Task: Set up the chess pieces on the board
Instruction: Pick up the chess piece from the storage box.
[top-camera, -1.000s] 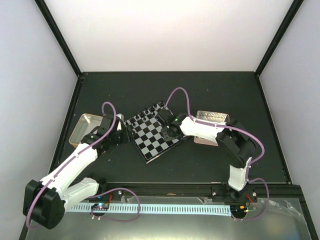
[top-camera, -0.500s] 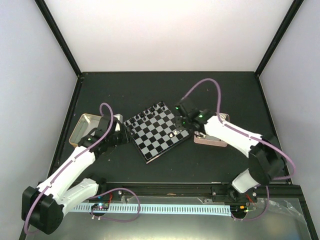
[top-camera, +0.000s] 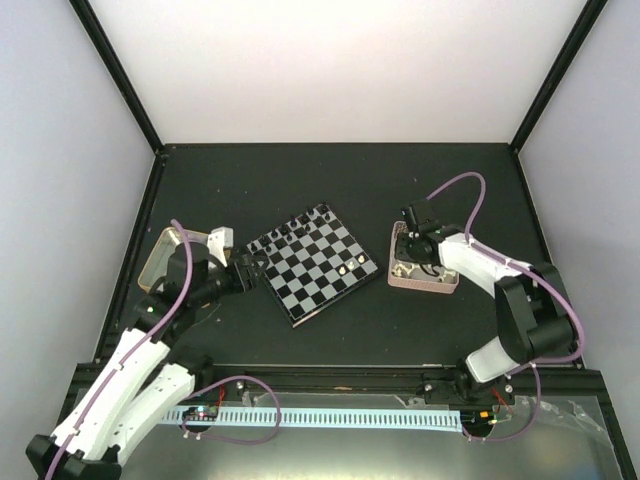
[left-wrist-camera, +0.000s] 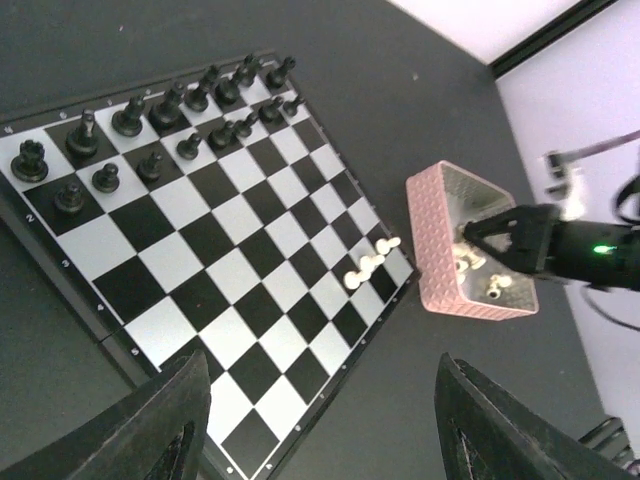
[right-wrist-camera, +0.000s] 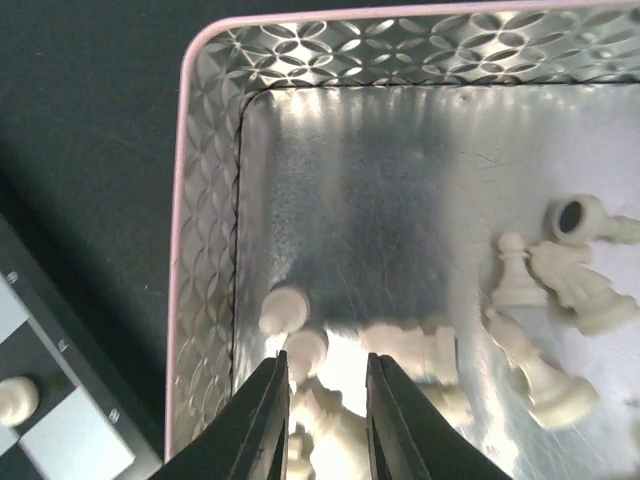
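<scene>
The board (top-camera: 312, 266) lies tilted mid-table. Black chess pieces (left-wrist-camera: 150, 125) stand in two rows along its far edge. A few cream chess pieces (left-wrist-camera: 371, 265) sit near its right edge, also in the top view (top-camera: 350, 267). More cream pieces (right-wrist-camera: 560, 285) lie loose inside the pink tray (top-camera: 404, 278). My right gripper (right-wrist-camera: 325, 400) is open and low inside the tray, its jaws on either side of a heap of cream pieces (right-wrist-camera: 340, 425), and it shows from above (top-camera: 413, 244). My left gripper (left-wrist-camera: 325, 440) is open and empty, at the board's left corner (top-camera: 246, 272).
A shiny metal tin (top-camera: 158, 262) sits at the left, partly under my left arm. The pink tray's rim (right-wrist-camera: 185, 220) is just left of my right fingers. A white pawn (right-wrist-camera: 18, 398) on the board's edge shows at the lower left of the right wrist view.
My right gripper has swung right, from the board's right edge over to the pink tray and down into it. My left gripper has stayed at the board's left corner.
</scene>
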